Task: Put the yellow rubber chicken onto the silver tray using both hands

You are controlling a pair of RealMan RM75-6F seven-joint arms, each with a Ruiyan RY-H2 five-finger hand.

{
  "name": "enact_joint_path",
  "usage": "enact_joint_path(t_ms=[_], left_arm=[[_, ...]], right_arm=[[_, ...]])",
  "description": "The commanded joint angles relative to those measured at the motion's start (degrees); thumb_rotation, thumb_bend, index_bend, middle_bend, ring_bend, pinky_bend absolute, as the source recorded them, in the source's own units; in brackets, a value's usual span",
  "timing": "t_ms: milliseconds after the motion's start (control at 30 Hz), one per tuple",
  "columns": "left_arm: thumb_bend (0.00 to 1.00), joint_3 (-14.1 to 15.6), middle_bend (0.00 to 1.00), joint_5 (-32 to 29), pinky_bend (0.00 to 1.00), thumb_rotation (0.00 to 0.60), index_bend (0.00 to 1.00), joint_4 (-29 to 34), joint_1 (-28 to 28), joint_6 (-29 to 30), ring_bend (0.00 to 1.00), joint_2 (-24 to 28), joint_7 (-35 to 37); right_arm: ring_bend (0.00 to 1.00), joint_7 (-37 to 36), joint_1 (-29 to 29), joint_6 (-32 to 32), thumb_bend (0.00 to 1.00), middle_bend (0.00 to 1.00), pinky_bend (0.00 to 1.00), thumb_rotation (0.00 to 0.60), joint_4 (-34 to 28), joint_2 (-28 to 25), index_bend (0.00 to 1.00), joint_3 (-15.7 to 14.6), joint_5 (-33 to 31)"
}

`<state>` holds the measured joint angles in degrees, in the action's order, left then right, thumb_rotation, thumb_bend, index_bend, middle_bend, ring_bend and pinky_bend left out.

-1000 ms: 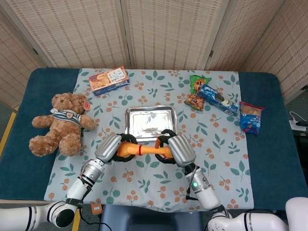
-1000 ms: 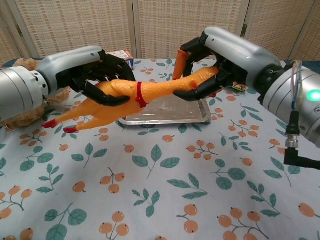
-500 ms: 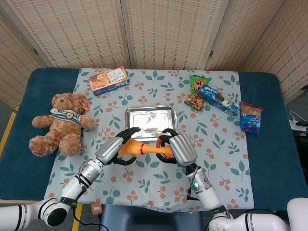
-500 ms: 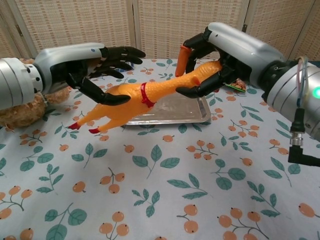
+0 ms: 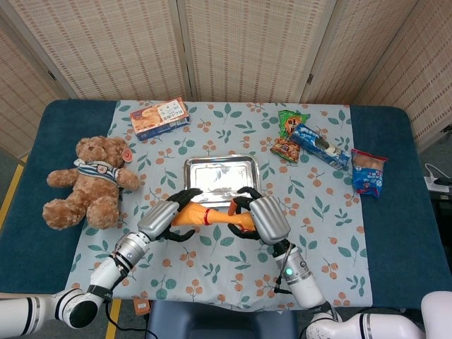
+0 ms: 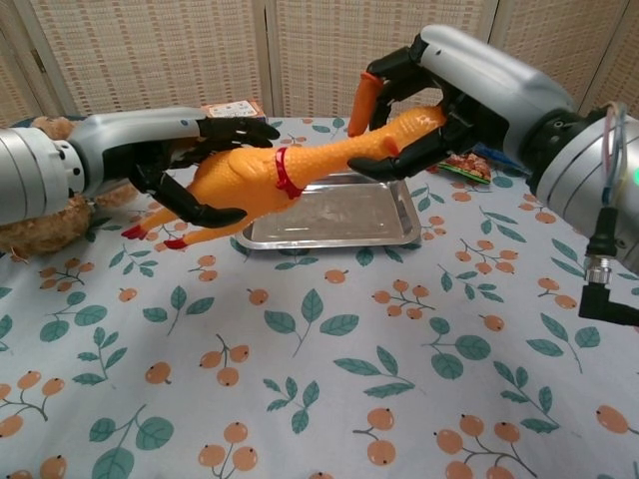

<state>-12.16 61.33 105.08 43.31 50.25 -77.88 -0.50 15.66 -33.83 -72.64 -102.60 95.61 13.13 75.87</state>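
We hold the yellow rubber chicken [image 6: 270,172] in front of the silver tray [image 6: 329,232]: our right hand [image 6: 439,95] fingers pinch its neck, our left hand [image 6: 175,165] fingers cradle its body.

Yellow rubber chicken [image 5: 212,217] was held between both hands, right hand [image 5: 258,218] gripping its head end, left hand [image 5: 168,216] cupping the body with fingers spread. Silver tray [image 5: 220,179] lay just beyond both hands. Teddy bear [image 5: 92,181] sat well out past the left hand.
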Motion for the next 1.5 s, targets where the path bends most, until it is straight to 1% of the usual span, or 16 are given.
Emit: enact_joint_path(t_ms=[33,133,233,333,533,700,767,800,867,933,967,1000,1033,1133,1333,1500], left_arm=[[0.44,0.0,0.26,-2.8,0.33,0.600,0.27,-0.4,0.3,2.4,0.22,-1.1,-3.0],[0.54,-0.4,0.50,-4.1,0.49,0.600,0.51,-0.4,0.0,5.3,0.42,-2.6,-4.8],[0.62,-0.9,0.67,-4.6,0.61,0.600,0.69,-0.3,-0.2,6.8,0.54,-3.4,-5.2],[0.65,-1.1,0.80,-3.8,0.71,0.600,0.84,-0.8,-0.6,9.0,0.65,-4.6,-5.9],[0.65,0.0,0.88,-1.6,0.80,0.600,0.88,-1.7,-0.8,11.5,0.73,-6.1,-9.4],[0.65,-0.3,0.89,-1.4,0.82,0.600,0.88,-1.2,-1.1,11.5,0.75,-6.2,-8.8],[0.64,-1.0,0.87,-1.2,0.79,0.600,0.89,-1.0,-1.6,12.4,0.74,-6.7,-7.3],[0.62,-0.8,0.83,-0.9,0.74,0.600,0.86,-1.0,-1.7,12.3,0.71,-6.6,-7.4],[0.56,-0.1,0.64,-0.3,0.59,0.600,0.66,-0.5,-1.6,10.8,0.55,-5.6,-7.0],[0.50,0.4,0.29,-0.9,0.40,0.600,0.24,0.4,-1.2,7.4,0.26,-4.0,-5.6],[0.49,0.2,0.18,-1.1,0.34,0.600,0.13,0.7,-1.0,6.2,0.16,-3.4,-4.6],[0.46,0.0,0.05,-1.2,0.24,0.600,0.02,1.0,-0.9,5.1,0.04,-2.9,-3.4],[0.44,-0.3,0.00,-1.0,0.16,0.600,0.00,1.2,-0.8,4.1,0.00,-2.2,-1.6],[0.38,-1.2,0.00,0.4,0.04,0.600,0.00,1.5,-1.0,1.7,0.00,-0.7,3.2],[0.34,-1.9,0.00,3.3,0.01,0.600,0.00,1.3,-1.6,-1.0,0.00,1.4,10.7],[0.33,-1.8,0.00,5.2,0.00,0.600,0.00,1.0,-1.8,-1.2,0.00,2.5,12.3]], right_arm=[[0.76,-0.3,0.0,0.0,0.39,0.61,0.90,0.600,0.1,0.0,0.92,0.0,0.2],[0.76,-0.4,0.1,0.2,0.39,0.61,0.90,0.600,0.0,-0.2,0.92,0.0,0.1],[0.76,-0.3,0.1,0.4,0.39,0.61,0.90,0.600,0.0,-0.3,0.92,-0.1,0.1],[0.76,-0.2,0.1,0.6,0.39,0.61,0.90,0.600,0.2,-0.3,0.92,-0.1,-0.1],[0.76,0.0,0.2,0.5,0.39,0.61,0.90,0.600,-0.2,-0.4,0.92,0.0,-0.3],[0.76,0.2,0.3,0.4,0.39,0.61,0.90,0.600,-0.4,-0.6,0.92,-0.1,-0.2],[0.76,0.2,0.4,0.4,0.39,0.61,0.90,0.600,-0.5,-0.7,0.92,0.0,-0.3],[0.76,0.2,0.4,0.4,0.39,0.61,0.90,0.600,-0.6,-0.7,0.92,0.1,-0.3],[0.76,0.3,0.4,0.4,0.39,0.61,0.90,0.600,-0.6,-0.8,0.92,0.1,-0.4],[0.76,0.4,0.5,0.4,0.39,0.61,0.90,0.600,-0.5,-0.8,0.92,0.0,-0.4],[0.76,0.4,0.5,0.4,0.39,0.61,0.90,0.600,-0.4,-0.7,0.92,0.0,-0.4],[0.76,0.4,0.5,0.4,0.39,0.61,0.90,0.600,-0.4,-0.7,0.92,0.0,-0.4],[0.76,0.3,0.5,0.4,0.39,0.61,0.90,0.600,-0.3,-0.7,0.92,0.0,-0.5],[0.76,0.3,0.5,0.5,0.39,0.61,0.90,0.600,-0.2,-0.9,0.92,0.2,-0.7],[0.76,-0.1,0.5,0.9,0.39,0.61,0.90,0.600,-0.1,-1.0,0.92,0.3,-1.3],[0.76,-0.1,0.5,0.7,0.39,0.61,0.90,0.600,0.1,-1.0,0.92,0.5,-1.3]])
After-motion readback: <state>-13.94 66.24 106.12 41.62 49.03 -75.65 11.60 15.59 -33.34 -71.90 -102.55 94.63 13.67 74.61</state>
